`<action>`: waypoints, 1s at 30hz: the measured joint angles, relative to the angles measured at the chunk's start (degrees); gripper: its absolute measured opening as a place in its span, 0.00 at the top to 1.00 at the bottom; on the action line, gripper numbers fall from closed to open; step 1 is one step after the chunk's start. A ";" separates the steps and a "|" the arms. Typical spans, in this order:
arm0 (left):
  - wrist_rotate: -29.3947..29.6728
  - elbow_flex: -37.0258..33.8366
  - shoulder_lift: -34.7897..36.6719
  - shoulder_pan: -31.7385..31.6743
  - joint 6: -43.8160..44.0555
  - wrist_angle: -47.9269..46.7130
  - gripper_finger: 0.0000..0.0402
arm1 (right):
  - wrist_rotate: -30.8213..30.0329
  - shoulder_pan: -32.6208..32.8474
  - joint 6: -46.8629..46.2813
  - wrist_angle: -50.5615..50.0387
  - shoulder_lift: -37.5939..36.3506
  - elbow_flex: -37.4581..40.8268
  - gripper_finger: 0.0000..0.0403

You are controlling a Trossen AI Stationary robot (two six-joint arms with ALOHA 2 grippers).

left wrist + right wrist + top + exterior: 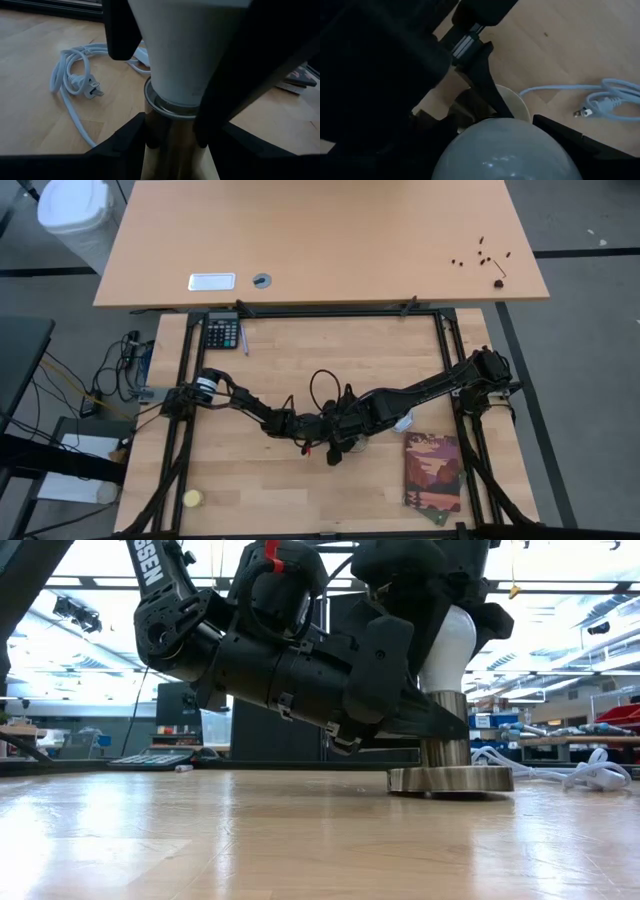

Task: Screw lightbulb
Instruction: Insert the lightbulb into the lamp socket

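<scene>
Both grippers clamp — left (172, 150) socket (450, 778), right (520, 145) lightbulb (447, 650).

White lightbulb (507, 150) dome between dark pincer (510, 120) fingers, pale cable (600, 102) on wooden table (580, 45)

blocked: lightbulb (449, 643) and socket (449, 778) sitting between both sets of jaws | obstacle: white cord (75, 80) lying just beyond the jaws | obstacle: book (433, 473) lying beside them | free: bare bench (250, 490) stretching nearer the camera
</scene>
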State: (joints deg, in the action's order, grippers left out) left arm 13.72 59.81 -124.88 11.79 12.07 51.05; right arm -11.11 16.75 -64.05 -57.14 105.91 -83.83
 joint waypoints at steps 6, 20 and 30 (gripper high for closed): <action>0.04 0.00 0.00 -0.10 -0.96 0.00 0.53 | 0.54 0.04 8.93 0.38 0.07 0.00 0.27; 0.09 0.09 0.04 -0.20 -1.46 0.47 0.53 | 4.59 -2.27 20.81 -4.19 -0.28 -4.36 0.02; -0.13 0.09 0.07 -0.22 -1.61 -0.04 0.53 | 1.88 -2.33 25.74 -8.92 -0.46 -9.09 0.03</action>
State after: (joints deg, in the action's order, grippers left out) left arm 13.58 59.90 -124.81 11.57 10.46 51.01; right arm -9.23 14.42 -38.31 -66.07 105.45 -92.92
